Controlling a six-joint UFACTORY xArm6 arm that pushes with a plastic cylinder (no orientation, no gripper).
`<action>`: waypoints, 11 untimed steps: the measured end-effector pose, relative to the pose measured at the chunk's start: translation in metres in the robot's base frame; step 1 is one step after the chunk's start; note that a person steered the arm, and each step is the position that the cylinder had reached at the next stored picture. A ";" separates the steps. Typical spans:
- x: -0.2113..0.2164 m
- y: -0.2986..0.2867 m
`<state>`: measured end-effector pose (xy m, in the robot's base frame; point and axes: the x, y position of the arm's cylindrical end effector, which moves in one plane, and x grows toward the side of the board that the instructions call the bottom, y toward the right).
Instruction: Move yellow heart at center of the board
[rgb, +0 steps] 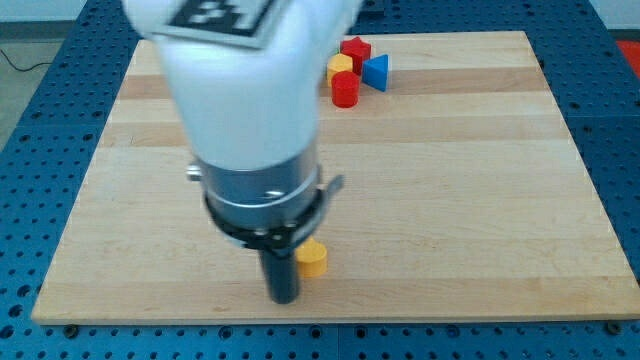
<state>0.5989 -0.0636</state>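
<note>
A yellow block (312, 257), the yellow heart as far as its shape can be made out, lies near the board's bottom edge, a little left of the view's middle. My tip (283, 298) is at the end of the dark rod, just left of and slightly below this block, close to or touching it. The arm's white and grey body hides the board above and left of the block.
At the view's top, right of the arm, a cluster of blocks stands together: a red block (355, 50), a yellow block (341, 67), a red cylinder (345, 90) and a blue block (376, 72). The wooden board (480, 200) lies on a blue perforated table.
</note>
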 end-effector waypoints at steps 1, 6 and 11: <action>-0.040 -0.004; 0.017 0.019; -0.064 -0.002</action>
<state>0.5354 -0.0654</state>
